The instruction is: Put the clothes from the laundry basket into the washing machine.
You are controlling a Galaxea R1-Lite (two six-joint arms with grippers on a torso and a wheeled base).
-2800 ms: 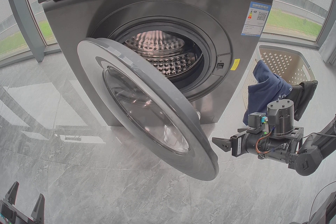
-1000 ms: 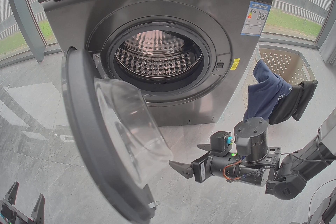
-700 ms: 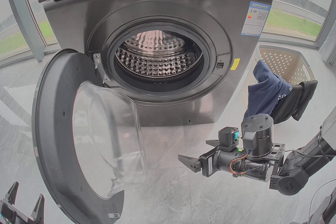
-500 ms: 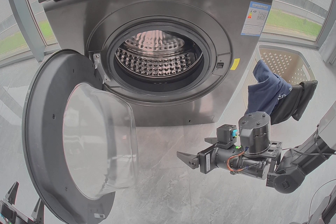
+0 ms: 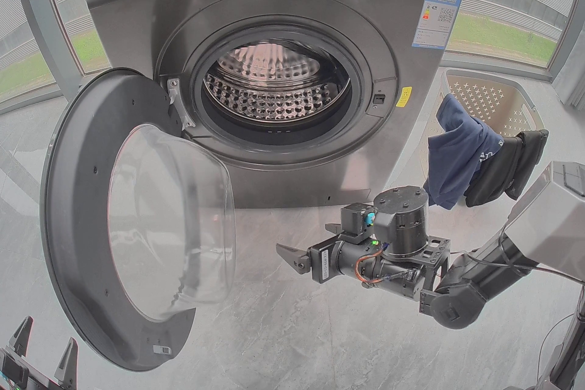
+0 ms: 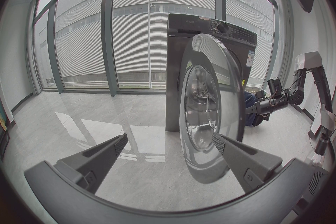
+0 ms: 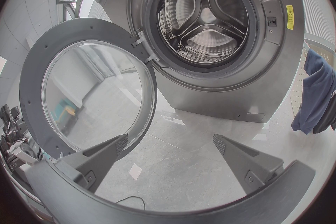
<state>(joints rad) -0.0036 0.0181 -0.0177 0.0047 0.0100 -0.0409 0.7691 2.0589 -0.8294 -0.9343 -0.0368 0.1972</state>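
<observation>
Clothes not yet loaded: navy garment (image 5: pixel 457 156) and black garment (image 5: pixel 509 166) both hang over the front rim of the laundry basket (image 5: pixel 487 95), which sits on the floor at the right side of the washing machine (image 5: pixel 274 1). The two touch and overlap at the rim. Door (image 5: pixel 91 214) is swung wide open and the drum (image 5: pixel 274 86) looks empty. Cloth should be light, soft and limp; it will sag and trail, and may snag on the rim or drag its neighbour along. Best hold is probably a thick bunched fold at the top of the navy piece, not a loose hem. There may be more items deeper in the basket, hard to tell. Right hand (image 7: pixel 169 139) has its fingers wide apart and holds nothing. Its arm is low in front of the machine with the forearm about level, pointing toward the door and away from the basket, near the clothes but not touching. Left hand (image 6: pixel 168 136) is also spread wide and empty, low on the robot's left, well apart from everything.
</observation>
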